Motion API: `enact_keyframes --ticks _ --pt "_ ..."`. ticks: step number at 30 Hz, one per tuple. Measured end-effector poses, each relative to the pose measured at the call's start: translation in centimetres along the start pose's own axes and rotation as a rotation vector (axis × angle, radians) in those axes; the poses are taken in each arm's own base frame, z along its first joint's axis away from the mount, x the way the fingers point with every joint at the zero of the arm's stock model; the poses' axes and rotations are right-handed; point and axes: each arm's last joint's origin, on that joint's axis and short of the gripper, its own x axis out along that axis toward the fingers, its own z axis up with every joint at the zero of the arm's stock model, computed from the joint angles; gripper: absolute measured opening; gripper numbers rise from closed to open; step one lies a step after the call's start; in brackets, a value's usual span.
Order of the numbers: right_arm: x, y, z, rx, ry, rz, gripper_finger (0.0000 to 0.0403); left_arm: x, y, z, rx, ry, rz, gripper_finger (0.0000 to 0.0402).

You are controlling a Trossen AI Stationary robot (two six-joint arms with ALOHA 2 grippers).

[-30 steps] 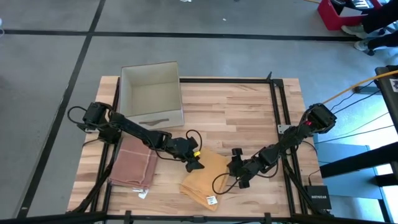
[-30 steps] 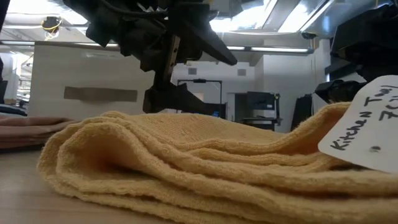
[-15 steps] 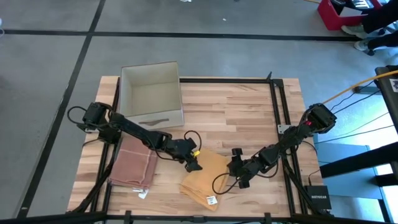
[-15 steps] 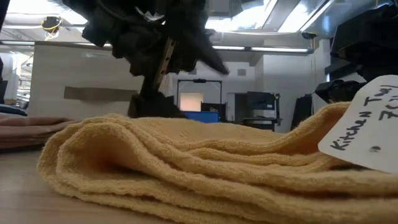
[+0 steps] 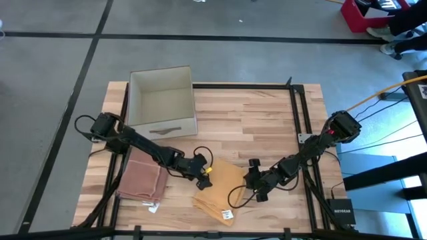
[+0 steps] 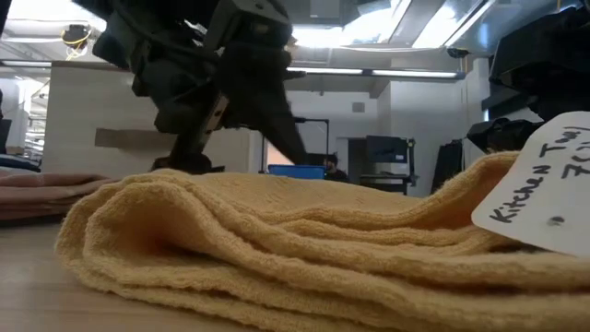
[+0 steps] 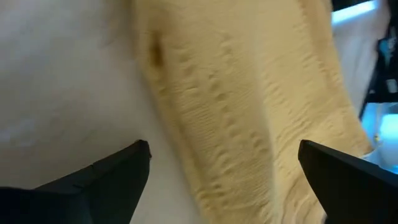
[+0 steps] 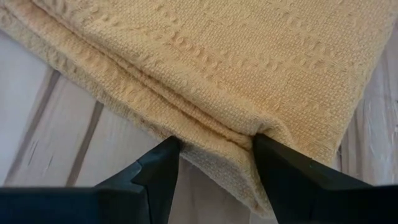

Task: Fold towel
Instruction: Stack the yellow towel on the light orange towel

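Note:
A yellow towel [image 5: 221, 187], folded into several layers, lies flat on the wooden table [image 5: 267, 120]; a white tag [image 5: 227, 214] sits at its near corner. My left gripper [image 5: 202, 180] hovers open over the towel's left edge [image 7: 205, 124], one finger over bare table and one over the cloth. My right gripper [image 5: 247, 181] is at the towel's right edge, half open. My right gripper has the towel's folded right edge [image 8: 214, 134] between its two fingers [image 8: 155, 174], several layers together. It comes from the table's right side, slanting down. The cloth is dented in between the fingers, and the towel lies on the table.
A folded pink towel [image 5: 143, 177] lies at the table's left, just on the near side of my left arm. An open white box [image 5: 162, 100] stands at the far left. Bare wood stretches across the far right of the table.
My left gripper has come down and toward the table's near edge, onto the yellow towel's left edge, rolling its wrist on the way; it has stayed open. The towel has not moved.

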Motion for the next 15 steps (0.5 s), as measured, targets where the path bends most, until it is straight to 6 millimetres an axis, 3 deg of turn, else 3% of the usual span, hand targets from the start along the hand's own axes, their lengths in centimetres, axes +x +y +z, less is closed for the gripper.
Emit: enact_keyframes --ticks 11,15 --pt "0.0 0.0 0.0 0.002 0.001 0.007 0.0209 3.3 0.1 -0.3 -0.017 -0.037 -0.149 0.0397" --pt "0.0 0.0 0.0 0.002 0.001 0.007 0.0209 3.9 0.3 -0.4 -0.036 -0.027 -0.169 0.0377"
